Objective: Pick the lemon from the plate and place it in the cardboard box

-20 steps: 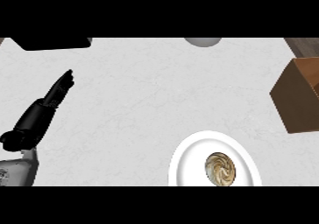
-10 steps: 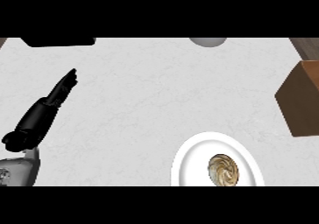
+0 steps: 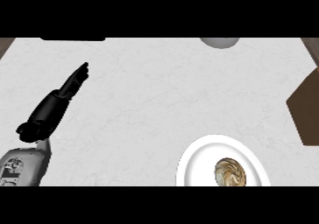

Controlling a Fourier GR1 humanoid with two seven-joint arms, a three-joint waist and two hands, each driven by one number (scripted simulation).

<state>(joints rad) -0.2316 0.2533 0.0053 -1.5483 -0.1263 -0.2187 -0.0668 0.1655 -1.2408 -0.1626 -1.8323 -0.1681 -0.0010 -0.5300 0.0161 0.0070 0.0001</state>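
The left hand [image 3: 62, 98] shows at the left of the head view, rising from its grey forearm [image 3: 23, 168] at the lower left corner. Its fingers [image 3: 76, 78] are straight and released, laid together into 1 narrow dark line that points up and slightly right across the white counter [image 3: 155, 96]. They hold nothing and nothing lies against them; only bare marbled counter surrounds them.

The right hand does not appear in the view.

Well to the right of the fingertips and below them, near the lower edge, sits the white plate [image 3: 194, 162]. On it rests a round brownish, swirled object [image 3: 231, 172], which looks little like a lemon; whether it is the lemon of the task cannot be told from this view. It lies right of the plate's centre, untouched by any hand.

Far to the right of the fingers, at the right edge, stands the brown cardboard box [image 3: 311, 111], only partly in view, well apart from the plate and above it.

Up and to the right of the fingertips, at the counter's far edge, a grey rounded thing [image 3: 220, 42] is cut off by the view. A dark shape [image 3: 71, 39] sits at the far edge above the fingertips.
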